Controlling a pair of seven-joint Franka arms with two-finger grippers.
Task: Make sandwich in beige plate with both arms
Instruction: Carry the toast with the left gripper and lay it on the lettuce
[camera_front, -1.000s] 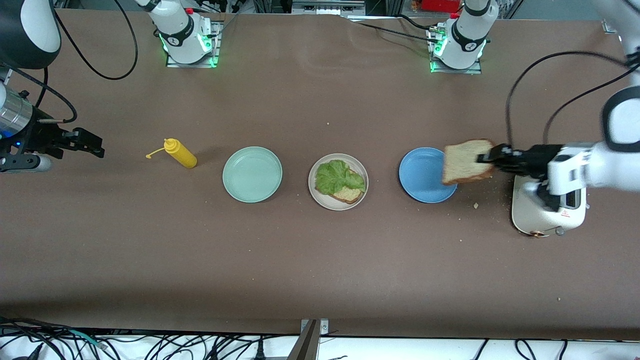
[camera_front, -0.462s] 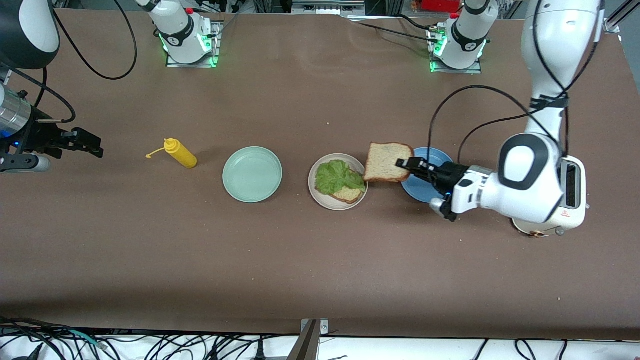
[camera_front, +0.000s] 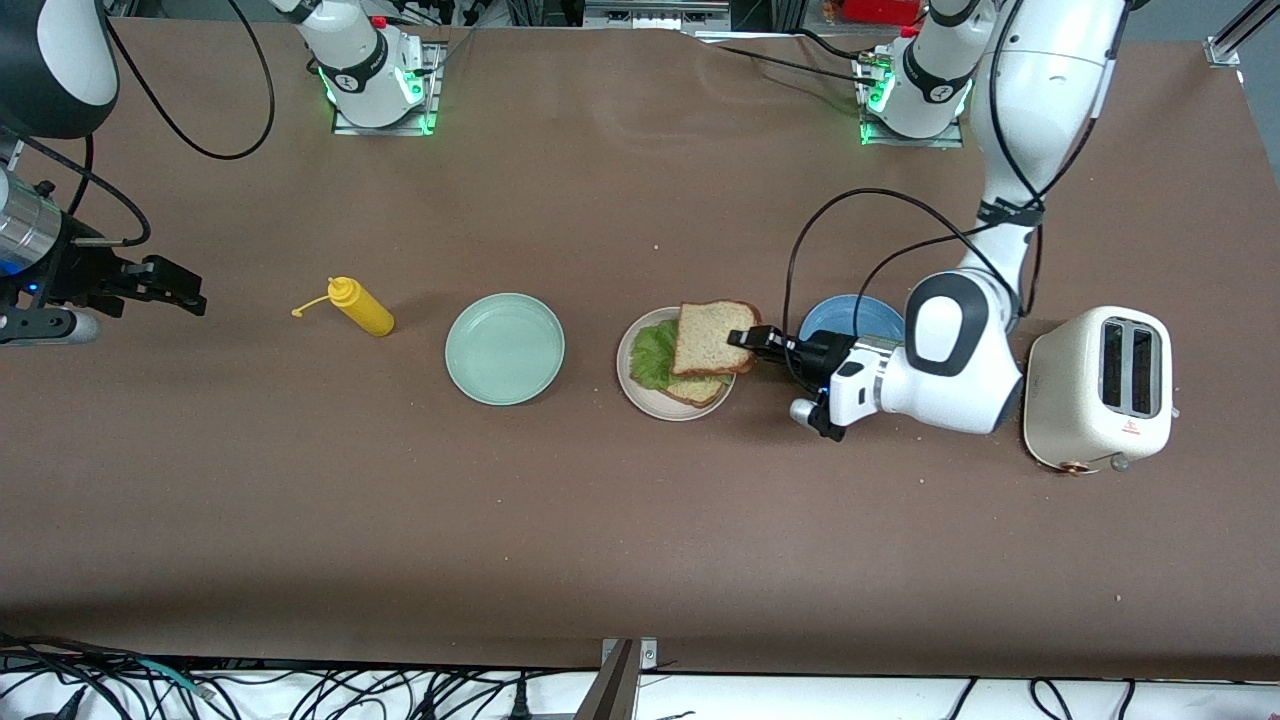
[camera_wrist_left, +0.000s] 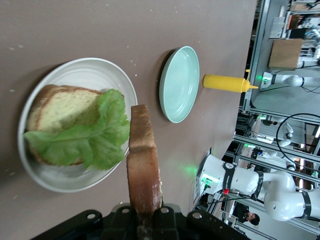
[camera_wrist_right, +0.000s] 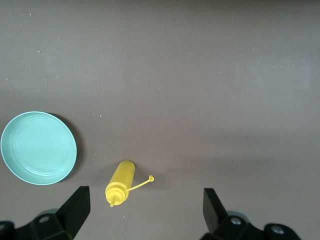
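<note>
meanwhile the brown counter carried a round pale beige plate holding toasted bread and ruffled green lettuce. over it, the left gripper clenched a second square bread slice. the right gripper, fingers spread, waited at the right arm's end.

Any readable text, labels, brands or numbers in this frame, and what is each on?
No text can be read.
The toaster has a small red mark low on its side: too small to read.
The arm bases carry a small round dark mark each: unreadable.
The yellow squeeze bottle, the plates and the bread slice in the left gripper show none.
</note>
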